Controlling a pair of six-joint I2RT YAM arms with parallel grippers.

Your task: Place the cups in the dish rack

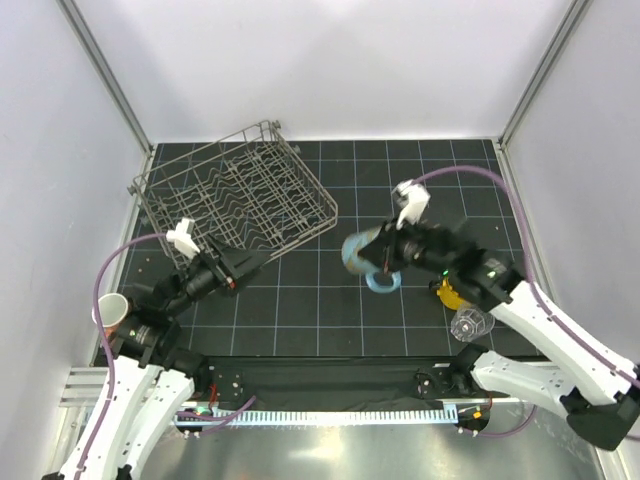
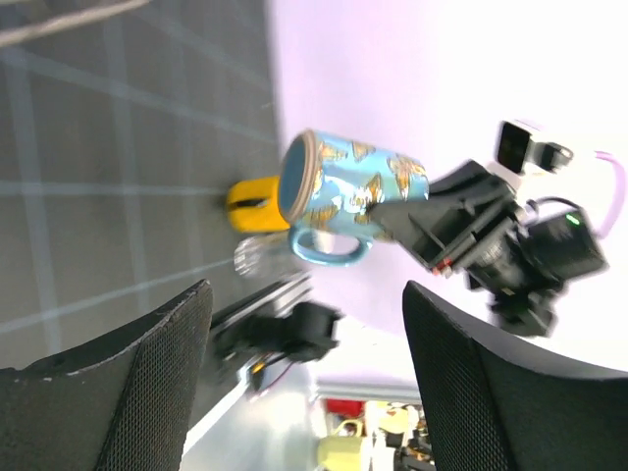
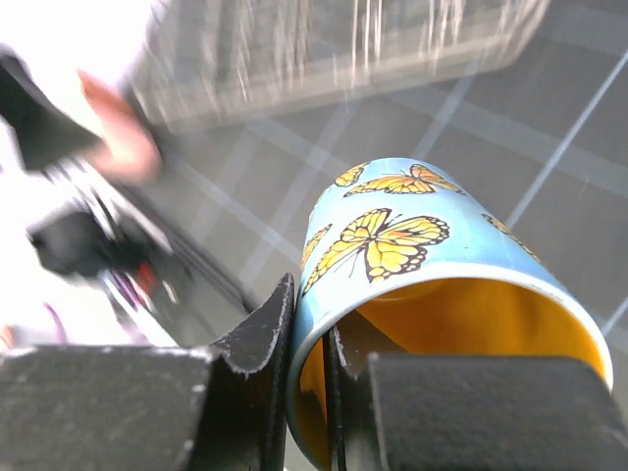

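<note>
One thin rim pinch is all the right fingers (image 3: 250, 343) have on the blue butterfly mug (image 1: 362, 250), aloft right of the dish rack (image 1: 240, 190); a fast swing could drop it onto the worktop (image 1: 300, 320). Left fingers (image 2: 147, 363) gape empty

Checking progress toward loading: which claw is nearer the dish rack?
Left. The left claw is open at the near edge of the dish rack; the right claw holds a mug off its right corner.
</note>
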